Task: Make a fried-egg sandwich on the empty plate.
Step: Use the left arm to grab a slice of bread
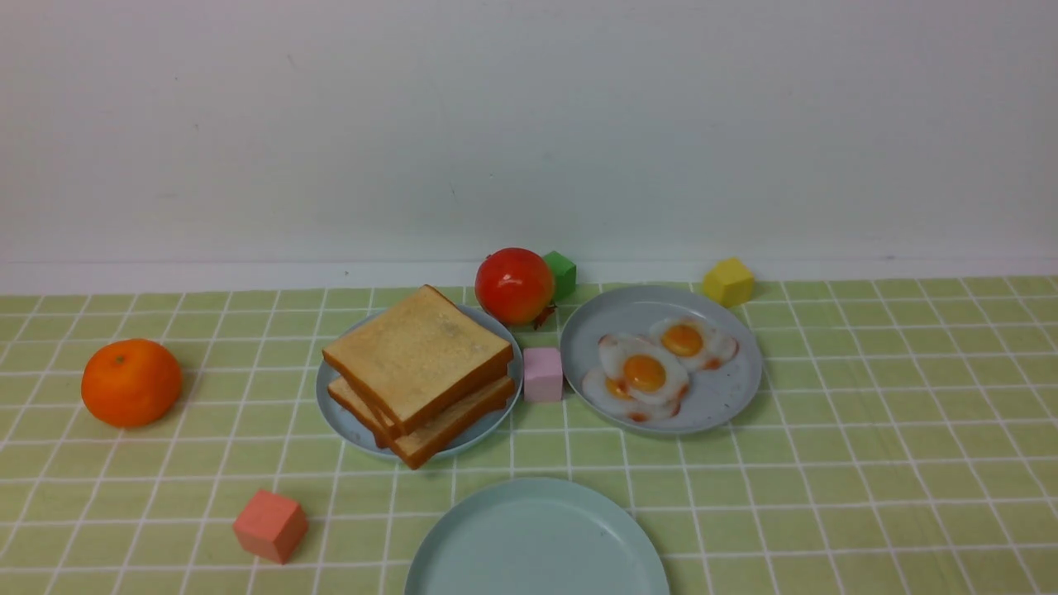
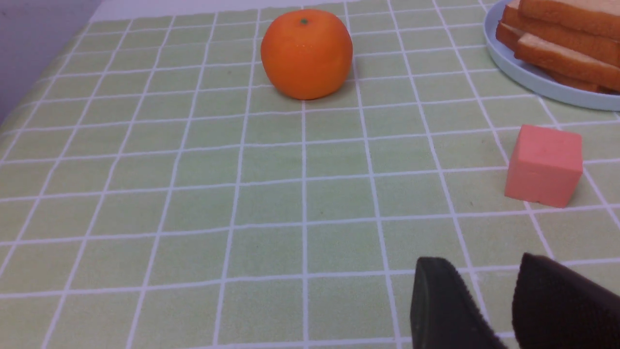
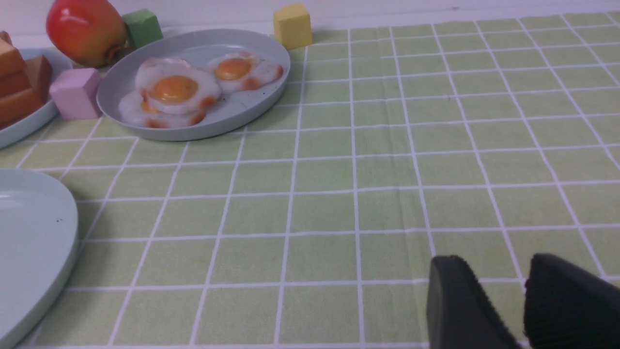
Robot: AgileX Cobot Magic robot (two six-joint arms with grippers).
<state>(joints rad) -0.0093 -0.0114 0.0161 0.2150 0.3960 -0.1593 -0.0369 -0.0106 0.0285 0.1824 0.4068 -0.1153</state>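
Illumination was bright, even and diffuse in all three views. In the front view, short soft shadows lay at about four o'clock of the orange [image 1: 131, 382], the coral cube [image 1: 270, 525] and the egg plate [image 1: 719, 397], placing the source high at ten o'clock. The red fruit [image 3: 85, 29] carried a small highlight, and the empty plate [image 3: 29, 242] showed a pale sheen. The fingers [image 2: 445, 310] of the left gripper [image 2: 482, 261] and those of the right gripper [image 3: 496, 259] were dark and slightly soft.
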